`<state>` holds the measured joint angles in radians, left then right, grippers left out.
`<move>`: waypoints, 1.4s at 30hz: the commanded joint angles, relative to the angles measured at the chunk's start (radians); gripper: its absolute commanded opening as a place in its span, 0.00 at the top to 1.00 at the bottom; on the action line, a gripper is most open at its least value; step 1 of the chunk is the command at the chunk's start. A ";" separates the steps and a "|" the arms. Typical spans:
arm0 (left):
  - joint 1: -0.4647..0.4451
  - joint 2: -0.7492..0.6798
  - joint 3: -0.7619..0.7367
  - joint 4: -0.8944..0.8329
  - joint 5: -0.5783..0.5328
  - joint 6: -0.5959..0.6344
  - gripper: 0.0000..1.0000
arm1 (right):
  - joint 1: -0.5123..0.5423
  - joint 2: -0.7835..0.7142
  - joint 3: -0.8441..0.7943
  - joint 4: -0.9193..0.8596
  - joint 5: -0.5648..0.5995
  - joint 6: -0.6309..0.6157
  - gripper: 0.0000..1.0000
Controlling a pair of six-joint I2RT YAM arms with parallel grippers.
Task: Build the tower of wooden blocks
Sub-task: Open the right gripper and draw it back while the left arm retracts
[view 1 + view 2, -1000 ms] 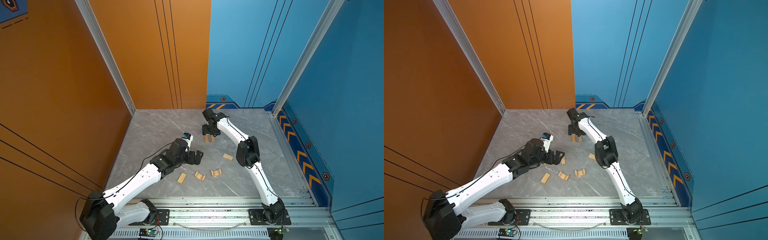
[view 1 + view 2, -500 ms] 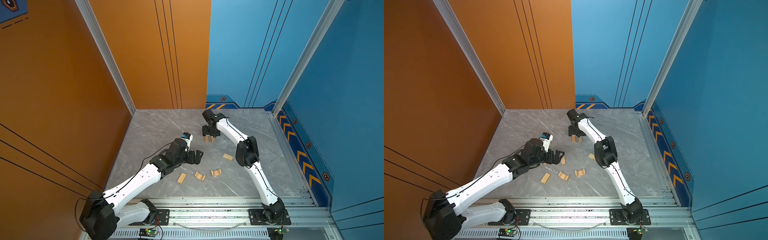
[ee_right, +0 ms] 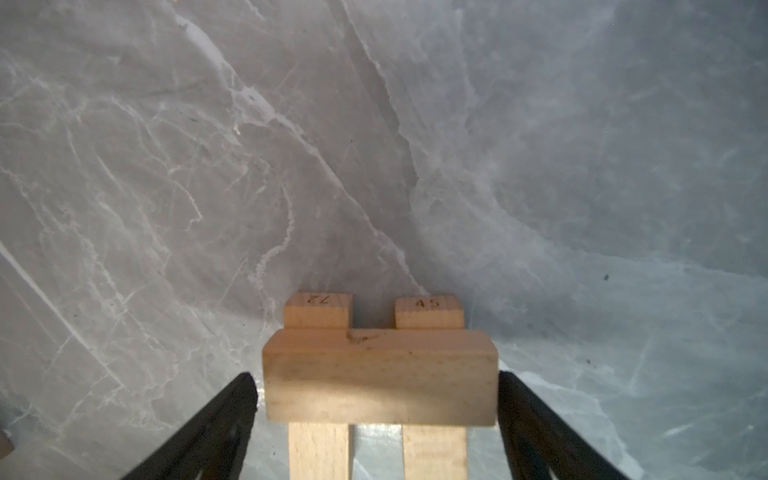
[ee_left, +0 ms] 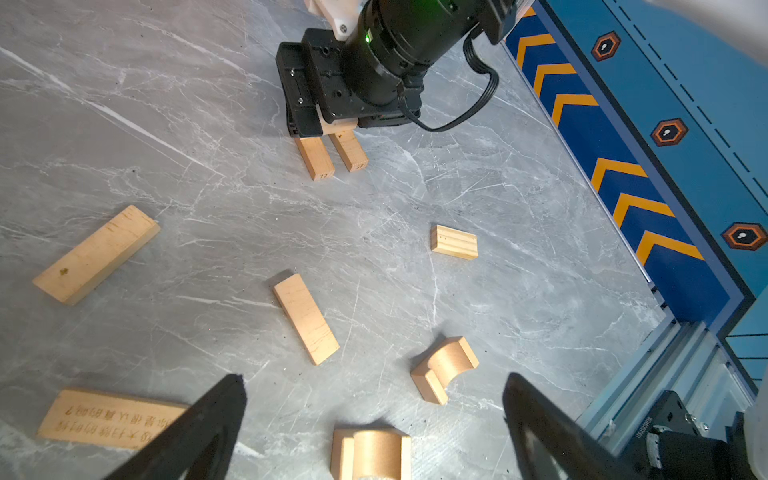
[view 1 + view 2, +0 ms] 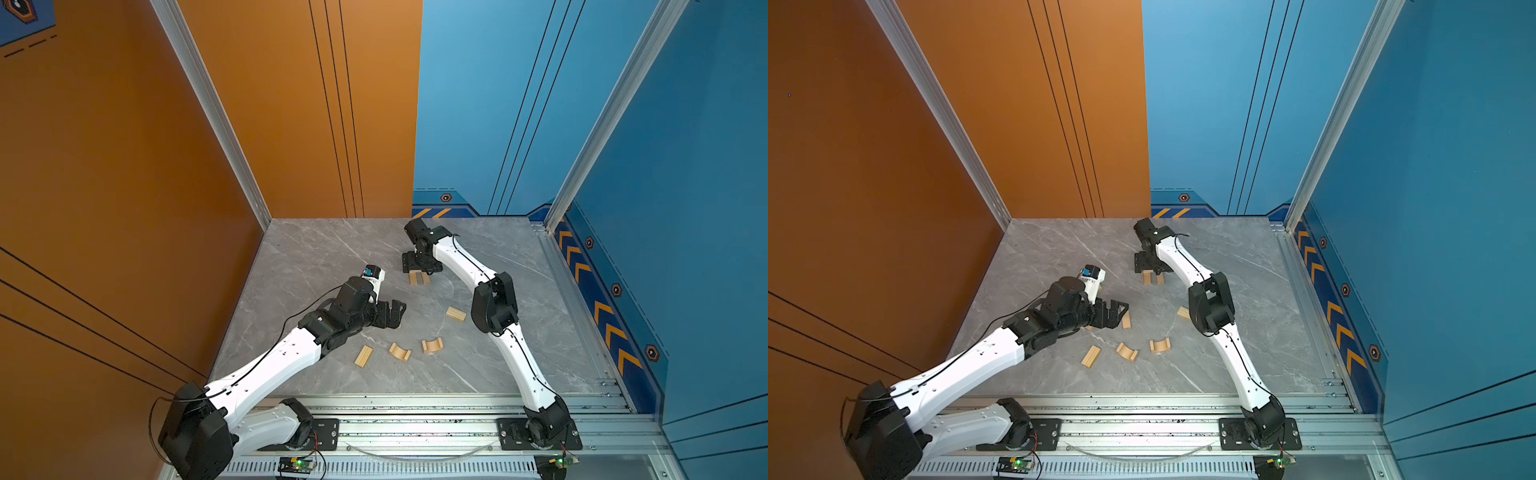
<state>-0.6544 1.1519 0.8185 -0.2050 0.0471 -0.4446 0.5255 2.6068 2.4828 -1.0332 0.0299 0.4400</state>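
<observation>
Right wrist view: right gripper (image 3: 377, 377) jaws are apart, with a thin gap seen at each end of the cross bar (image 3: 380, 365). The cross bar is laid over two base bars (image 3: 318, 311). A straight lift clear is advised, so that neither end is nudged. Left gripper (image 4: 374, 377) is held wide and empty above loose blocks (image 4: 305, 318).
</observation>
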 commanded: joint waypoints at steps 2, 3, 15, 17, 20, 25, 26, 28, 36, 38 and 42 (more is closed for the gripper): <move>0.007 -0.041 -0.011 -0.010 0.005 0.005 0.02 | 0.004 -0.068 0.027 -0.019 -0.001 -0.029 0.04; 0.006 -0.053 -0.015 -0.012 0.002 0.002 0.02 | 0.004 -0.086 0.025 -0.020 0.001 -0.030 0.03; -0.115 -0.244 -0.097 -0.082 -0.122 -0.061 0.02 | 0.040 -0.366 -0.228 -0.020 0.074 -0.014 0.03; -0.170 -0.276 -0.117 -0.100 -0.167 -0.078 0.02 | 0.054 -0.430 -0.325 0.000 0.090 -0.001 0.04; -0.273 -0.327 -0.153 -0.121 -0.249 -0.107 0.02 | 0.078 -0.552 -0.523 0.066 0.096 0.023 0.04; -0.451 -0.417 -0.242 -0.143 -0.403 -0.193 0.02 | 0.123 -0.717 -0.797 0.164 0.092 0.051 0.06; -0.482 -0.431 -0.261 -0.143 -0.429 -0.212 0.02 | 0.130 -0.741 -0.836 0.175 0.093 0.052 0.06; -0.555 -0.458 -0.303 -0.143 -0.493 -0.255 0.02 | 0.152 -0.794 -0.922 0.204 0.092 0.061 0.07; -0.774 -0.476 -0.352 -0.209 -0.695 -0.366 0.02 | 0.233 -0.914 -1.142 0.282 0.122 0.122 0.07; -0.782 -0.474 -0.341 -0.239 -0.707 -0.371 0.02 | 0.253 -0.913 -1.153 0.291 0.125 0.131 0.07; -0.775 -0.491 -0.317 -0.324 -0.742 -0.395 0.02 | 0.288 -0.867 -1.109 0.294 0.122 0.135 0.08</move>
<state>-1.4265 0.6792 0.4698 -0.4282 -0.6136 -0.8005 0.7944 1.7134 1.3491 -0.7696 0.1265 0.5480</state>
